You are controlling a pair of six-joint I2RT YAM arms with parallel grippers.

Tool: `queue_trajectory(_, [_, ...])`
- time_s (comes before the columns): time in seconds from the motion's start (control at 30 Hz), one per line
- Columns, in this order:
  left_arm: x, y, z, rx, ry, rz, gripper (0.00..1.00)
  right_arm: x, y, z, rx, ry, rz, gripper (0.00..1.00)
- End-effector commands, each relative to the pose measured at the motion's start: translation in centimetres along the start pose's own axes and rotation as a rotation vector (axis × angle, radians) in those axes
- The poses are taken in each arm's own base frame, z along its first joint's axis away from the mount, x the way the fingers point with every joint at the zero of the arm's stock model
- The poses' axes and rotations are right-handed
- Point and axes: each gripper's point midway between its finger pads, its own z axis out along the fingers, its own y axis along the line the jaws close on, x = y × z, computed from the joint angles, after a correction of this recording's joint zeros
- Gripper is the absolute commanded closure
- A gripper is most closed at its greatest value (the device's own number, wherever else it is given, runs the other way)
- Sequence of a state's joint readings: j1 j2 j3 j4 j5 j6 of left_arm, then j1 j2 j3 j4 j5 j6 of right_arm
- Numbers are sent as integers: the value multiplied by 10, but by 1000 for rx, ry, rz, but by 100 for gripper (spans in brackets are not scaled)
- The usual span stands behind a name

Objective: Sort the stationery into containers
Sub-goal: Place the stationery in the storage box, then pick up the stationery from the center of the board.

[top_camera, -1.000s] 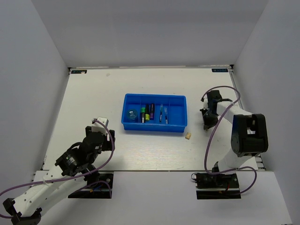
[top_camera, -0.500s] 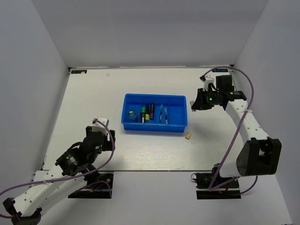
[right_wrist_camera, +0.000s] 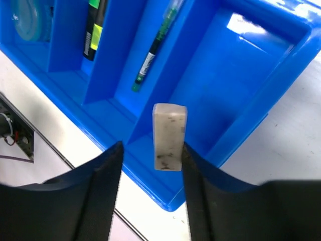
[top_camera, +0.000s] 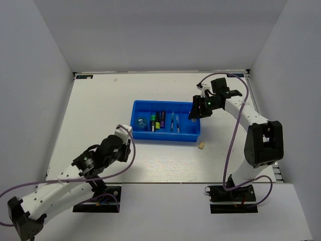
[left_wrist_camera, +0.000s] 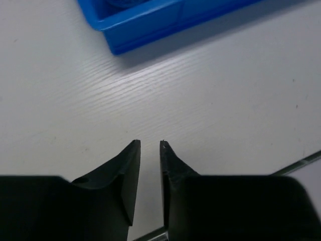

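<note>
Your left gripper (left_wrist_camera: 150, 144) hangs over bare table (top_camera: 100, 100), a white top with a fine wood-grain texture. Its two black fingers are pressed almost together, leaving only a thin slit, and hold nothing.

To its right sits the one container, a glossy bright blue plastic tray (top_camera: 165, 138), rectangular and split into four narrow compartments.
- **First compartment:** one bluish round piece (top_camera: 141, 122).
- **Second compartment:** thick sticks lying side by side, among them one yellow-black highlighter (top_camera: 157, 121) and one purple-black marker (top_camera: 162, 120). A third seems to lie left of them, though it is too small to be sure.
- **Third compartment:** two slim pens, the dark blue pen (top_camera: 172, 122) and the thin green pen (right_wrist_camera: 156, 44).
- **Fourth compartment:** no stationery lies on the floor you can see.

Your right gripper (right_wrist_camera: 151, 146) hovers over that fourth compartment's near end with its fingers spread wider than the one white eraser (right_wrist_camera: 169, 136) between them. The eraser is a small upright block with smudged faces. It touches one finger and stands clear of the other, and you cannot tell whether it is still hanging there.

One beige eraser (top_camera: 201, 145) lies on the table just outside the tray's near right corner. A purple cable (top_camera: 235, 125) loops along the right arm, and plain white walls enclose the table.
</note>
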State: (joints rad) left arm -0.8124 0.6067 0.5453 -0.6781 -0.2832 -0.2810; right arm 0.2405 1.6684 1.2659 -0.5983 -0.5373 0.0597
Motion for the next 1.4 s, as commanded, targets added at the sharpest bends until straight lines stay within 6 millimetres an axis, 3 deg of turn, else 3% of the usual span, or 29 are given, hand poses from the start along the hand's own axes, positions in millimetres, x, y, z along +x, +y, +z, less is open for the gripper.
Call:
queue_trajectory(0.0, [-24, -45, 6, 177, -14, 24, 70, -19, 16, -18, -24, -81, -64, 46])
queue_trajectory(0.03, [-21, -56, 11, 197, 13, 54, 76, -19, 18, -21, -26, -86, -71, 46])
queue_trajectory(0.07, [-33, -65, 13, 204, 1, 65, 83, -20, 21, -25, -24, -100, -87, 44])
queue_trajectory(0.17, [-56, -101, 15, 256, -34, 138, 83, -15, 20, -31, -8, -111, -104, 44])
queue_trajectory(0.2, [-50, -105, 30, 220, 8, 176, 82, -16, 20, -31, -3, -118, -110, 44])
queue_trajectory(0.27, [-74, -134, 25, 271, -45, 203, 78, -17, 19, -31, 0, -118, -115, 44])
queue_trajectory(0.3, [-65, -141, 37, 261, -5, 234, 75, -16, 19, -29, -1, -107, -107, 45])
queue_trajectory(0.33, [-75, -150, 35, 274, -24, 235, 75, -20, 19, -28, 0, -106, -109, 45])
queue_trajectory(0.47, [-86, -166, 42, 291, -41, 220, 73, -19, 15, -19, 0, -70, -88, 45])
queue_trajectory(0.6, [-91, -175, 43, 312, -59, 200, 70, -17, 14, -23, 6, -92, -105, 48])
queue_trajectory(0.63, [-91, -185, 47, 341, -58, 192, 68, -22, 13, -31, 40, -128, -124, 52])
queue_trajectory(0.67, [-94, -194, 45, 364, -63, 195, 68, -18, -1, -39, 144, -148, -132, 81])
queue_trajectory(0.7, [-104, -204, 43, 387, -83, 189, 66, -18, -20, -47, 263, -170, -124, 100])
queue_trajectory(0.73, [-104, -217, 53, 394, -72, 210, 65, -33, -22, -62, 319, -265, -146, 100])
queue_trajectory(0.77, [-101, -230, 51, 420, -69, 231, 64, -33, -43, -82, 478, -320, -100, 100])
queue_trajectory(0.87, [-107, -265, 66, 446, -59, 252, 56, -25, -68, -114, 648, -393, -25, 100])
queue_trajectory(0.9, [-96, -273, 77, 438, -31, 272, 51, -19, -71, -119, 671, -402, -12, 100])
queue_trajectory(0.93, [-115, -286, 75, 447, -70, 243, 44, -9, -75, -119, 687, -382, 2, 100])
queue_trajectory(0.97, [-101, -290, 94, 393, -46, 244, 39, -7, -80, -128, 712, -410, 39, 97])
queue_trajectory(1.03, [-109, -301, 103, 384, -74, 196, 37, 6, -86, -134, 738, -422, 56, 97])
queue_trajectory(1.07, [-96, -303, 117, 346, -59, 201, 30, 4, -88, -143, 750, -461, 61, 95])
queue_trajectory(1.1, [-95, -306, 121, 338, -56, 162, 28, 4, -88, -150, 760, -483, 62, 94])
queue_trajectory(1.13, [-98, -311, 123, 329, -76, 145, 28, 8, -93, -154, 773, -486, 75, 94])
queue_trajectory(1.2, [-84, -318, 134, 304, -56, 128, 28, 10, -97, -162, 775, -504, 93, 94])
queue_trajectory(1.37, [-71, -328, 150, 219, -76, 120, 28, 12, -98, -163, 746, -508, 124, 94])
